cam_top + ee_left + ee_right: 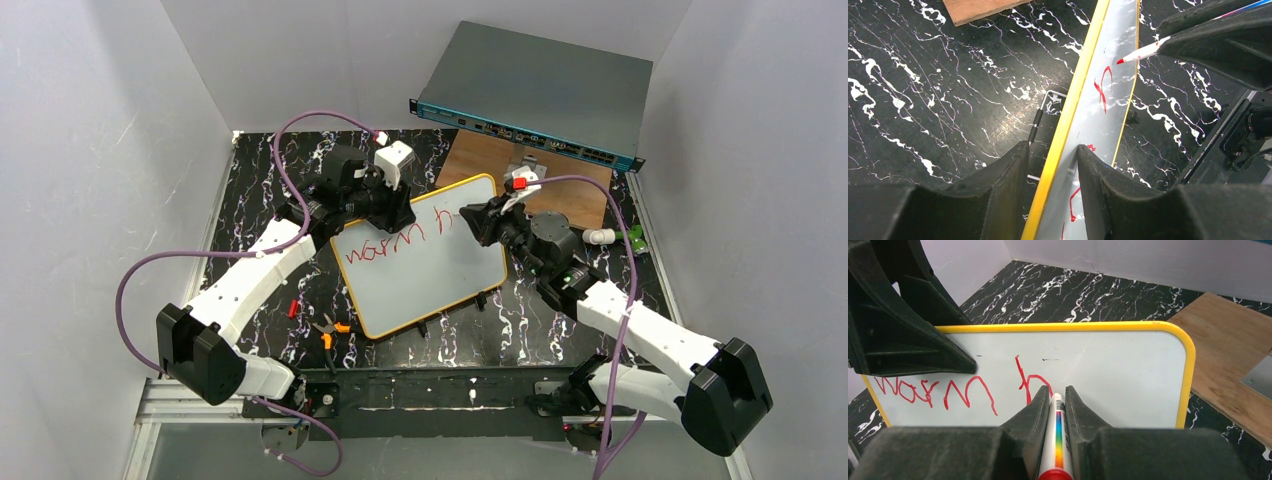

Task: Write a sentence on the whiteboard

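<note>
The whiteboard (440,275) with its orange rim lies tilted on the black marbled table. Red lettering on it reads "warm h" (385,245); it also shows in the right wrist view (948,390). My left gripper (400,210) is shut on the board's far edge, one finger on each side of the rim (1052,150). My right gripper (470,222) is shut on a white marker with a rainbow stripe (1058,430). The marker's red tip (1120,61) is at the board (1118,370), just right of the "h".
A grey rack-mount box with a teal front (540,100) stands at the back right on a wooden board (490,160). Orange-handled pliers (328,333) and a small red piece (292,308) lie left of the whiteboard. A white and green object (615,236) lies at the right.
</note>
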Tool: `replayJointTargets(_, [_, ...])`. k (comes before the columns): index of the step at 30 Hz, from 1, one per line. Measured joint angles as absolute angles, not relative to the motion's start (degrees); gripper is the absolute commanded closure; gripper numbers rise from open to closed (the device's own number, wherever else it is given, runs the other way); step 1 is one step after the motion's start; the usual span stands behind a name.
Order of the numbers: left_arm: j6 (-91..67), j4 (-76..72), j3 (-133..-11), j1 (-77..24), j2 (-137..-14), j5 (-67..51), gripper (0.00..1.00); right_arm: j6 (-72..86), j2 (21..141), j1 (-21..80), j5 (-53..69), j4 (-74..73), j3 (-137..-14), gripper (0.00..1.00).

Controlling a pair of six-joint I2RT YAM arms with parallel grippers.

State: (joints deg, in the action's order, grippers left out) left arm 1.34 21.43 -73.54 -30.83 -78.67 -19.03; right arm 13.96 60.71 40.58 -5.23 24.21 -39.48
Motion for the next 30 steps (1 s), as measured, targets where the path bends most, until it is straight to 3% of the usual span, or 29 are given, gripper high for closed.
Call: replayJointTargets(30, [1.45, 21.21, -73.56, -30.72, -78.72, -18.39, 1.00, 12.62, 64.25, 40.99, -9.67, 22.92, -42.39, 0.99])
